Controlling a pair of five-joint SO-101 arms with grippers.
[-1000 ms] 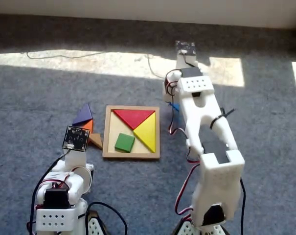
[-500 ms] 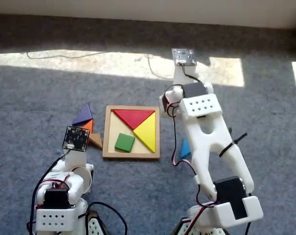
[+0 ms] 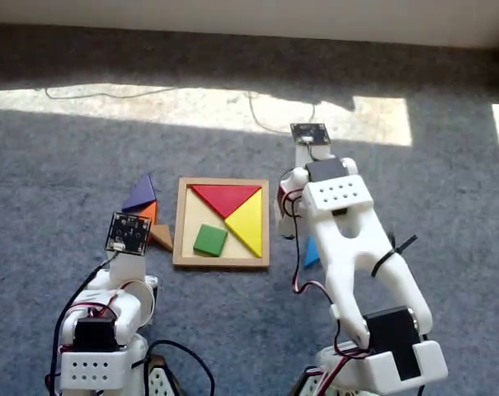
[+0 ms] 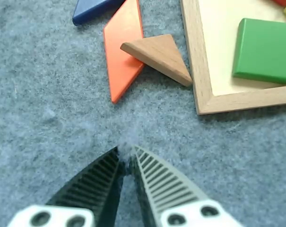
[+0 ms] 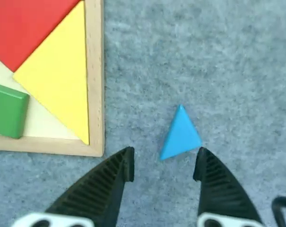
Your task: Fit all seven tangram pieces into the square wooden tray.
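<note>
This looks like a carpeted indoor room, a home or an office; which of the two cannot be told. A grey-blue short-pile carpet (image 3: 59, 173) covers the floor, and the white left arm (image 3: 101, 326), the white right arm (image 3: 352, 247) and the square wooden tray (image 3: 223, 261) sit straight on it. A broad band of sunlight (image 3: 150, 106) crosses the carpet below a pale wall strip (image 3: 233, 12) at the far edge, and a thin dark cable (image 3: 92, 94) trails loose over the pile.

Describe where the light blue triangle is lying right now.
The light blue triangle lies on the carpet right of the wooden tray in the high view, not touching it, just ahead of the open right gripper.
</note>
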